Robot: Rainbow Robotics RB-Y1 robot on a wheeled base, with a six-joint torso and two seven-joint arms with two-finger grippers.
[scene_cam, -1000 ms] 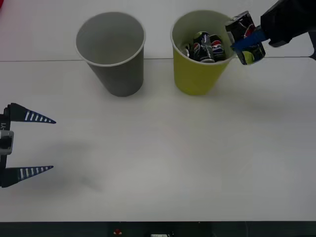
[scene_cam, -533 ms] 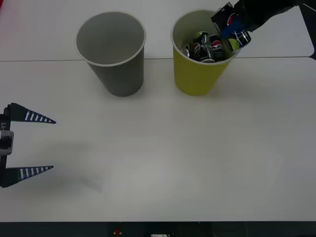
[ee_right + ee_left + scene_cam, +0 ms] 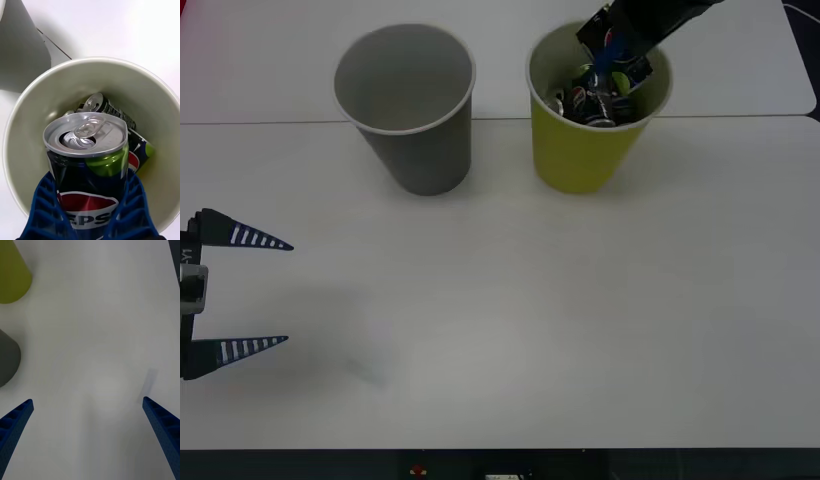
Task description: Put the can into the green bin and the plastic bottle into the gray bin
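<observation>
The counter [image 3: 510, 300] is white, flat and smooth, and it goes almost all the way across. A thin line [image 3: 260, 123] runs from side to side near the back, where two white tops meet. Soft light makes pale gray shadows on the white, a dark strip [image 3: 500, 465] runs along the near edge, and a bit of red [image 3: 184, 8] shows in the far corner.

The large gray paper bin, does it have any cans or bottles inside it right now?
No, the large gray cup-shaped paper bin shows a bare gray inside in the front view, with nothing lying in it.
</observation>
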